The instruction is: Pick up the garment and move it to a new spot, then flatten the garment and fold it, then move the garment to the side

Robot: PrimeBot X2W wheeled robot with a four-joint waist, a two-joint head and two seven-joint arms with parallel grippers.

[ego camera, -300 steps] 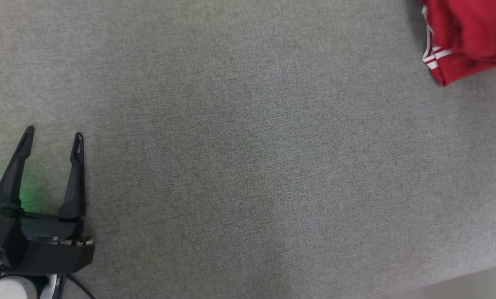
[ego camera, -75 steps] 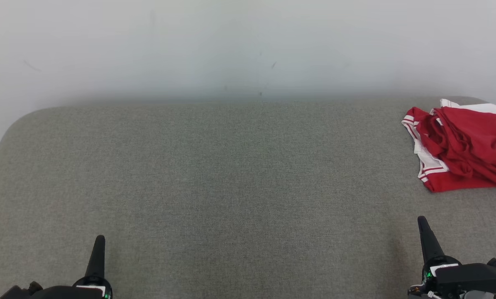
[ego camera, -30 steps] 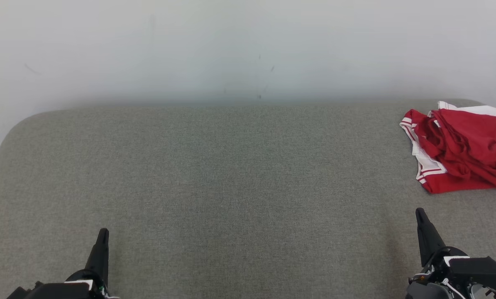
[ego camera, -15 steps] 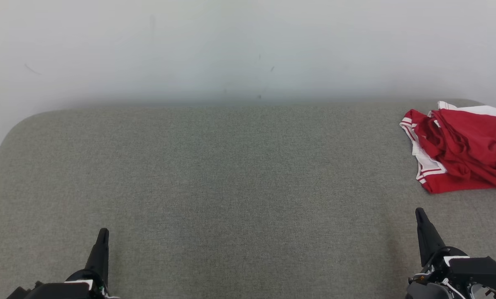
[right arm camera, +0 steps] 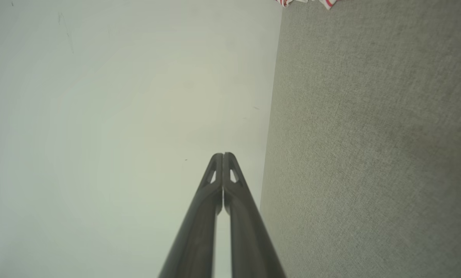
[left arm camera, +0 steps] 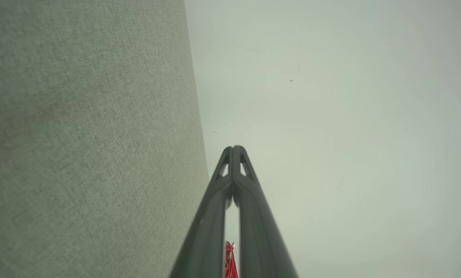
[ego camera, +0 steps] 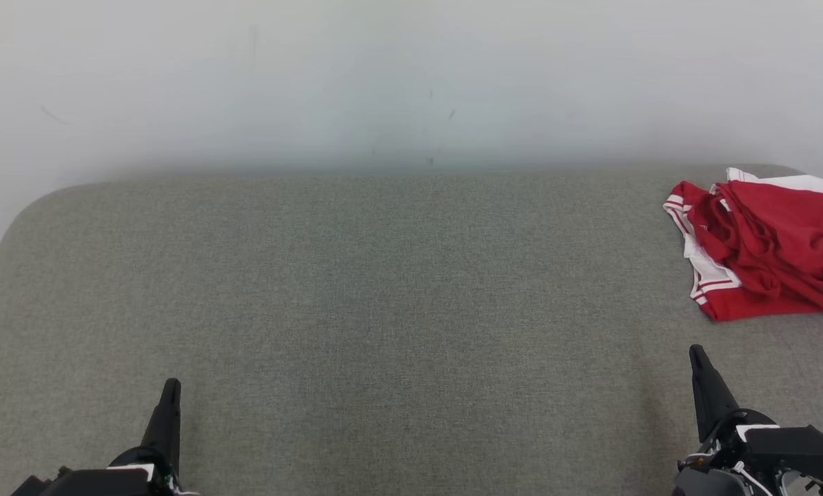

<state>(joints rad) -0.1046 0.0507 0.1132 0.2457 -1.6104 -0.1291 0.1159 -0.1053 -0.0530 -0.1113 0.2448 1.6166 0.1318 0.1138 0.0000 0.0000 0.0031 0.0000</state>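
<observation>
Plenty of bare grey tabletop (ego camera: 383,310) across the middle and left, with wide room for moving. Far edge straight along a pale wall (ego camera: 411,83); far-left corner rounded, left edge sloping toward the near side. Right edge cut off by the head view.

Red garment (ego camera: 769,248) with white trim bunched at the far right, close to the far edge, partly past the head view's right border. Ahead of the right claw (ego camera: 695,353) and slightly to its right, apart from it, with bare fabric between. Well apart from the left claw (ego camera: 171,384), across nearly the whole width. Seen as a red sliver between the left claw's fingers in the left wrist view, and as a scrap of red and white at the top edge of the right wrist view.

Both claws low at the near side, one at lower left, one at lower right, pointing toward the wall. Fingers pressed tip to tip on each, fully closed, gripping nothing. No contact with the fabric below.
</observation>
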